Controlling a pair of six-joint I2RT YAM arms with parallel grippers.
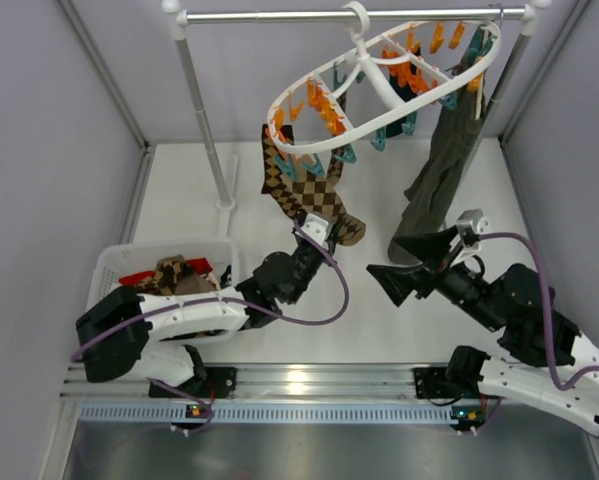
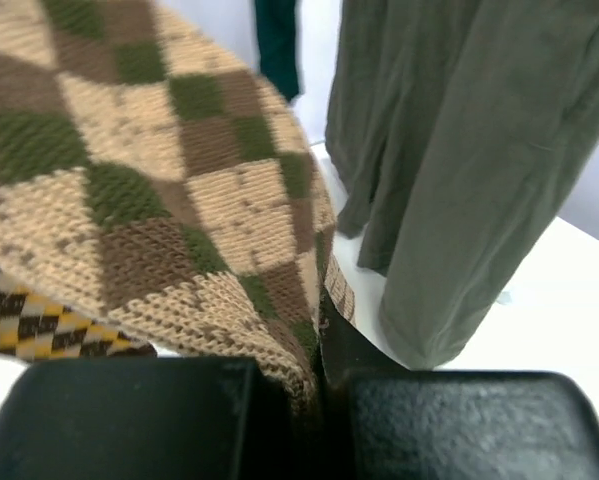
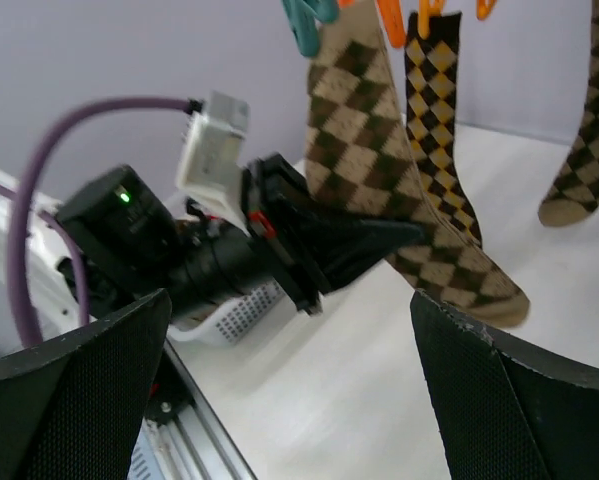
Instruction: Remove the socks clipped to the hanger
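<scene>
The white oval hanger (image 1: 379, 90) hangs from a rail, with orange and teal clips. Brown-and-tan argyle socks (image 1: 289, 185) hang clipped from its left side. My left gripper (image 1: 329, 228) is shut on the lower end of one argyle sock (image 2: 159, 200), which is pinched between the jaws (image 2: 324, 400). In the right wrist view the same gripper (image 3: 404, 235) grips that sock (image 3: 364, 130), beside a darker yellow-checked sock (image 3: 439, 130). A dark teal sock (image 2: 277, 45) hangs behind. My right gripper (image 1: 409, 262) is open and empty above the table, its fingers (image 3: 519, 400) wide apart.
A large olive-green garment (image 1: 444, 170) hangs from the hanger's right side, clear of the table. A white basket (image 1: 119, 265) at the left holds socks (image 1: 174, 275). The rail's upright posts (image 1: 204, 120) stand at the back. Another argyle sock (image 3: 589, 140) hangs further off.
</scene>
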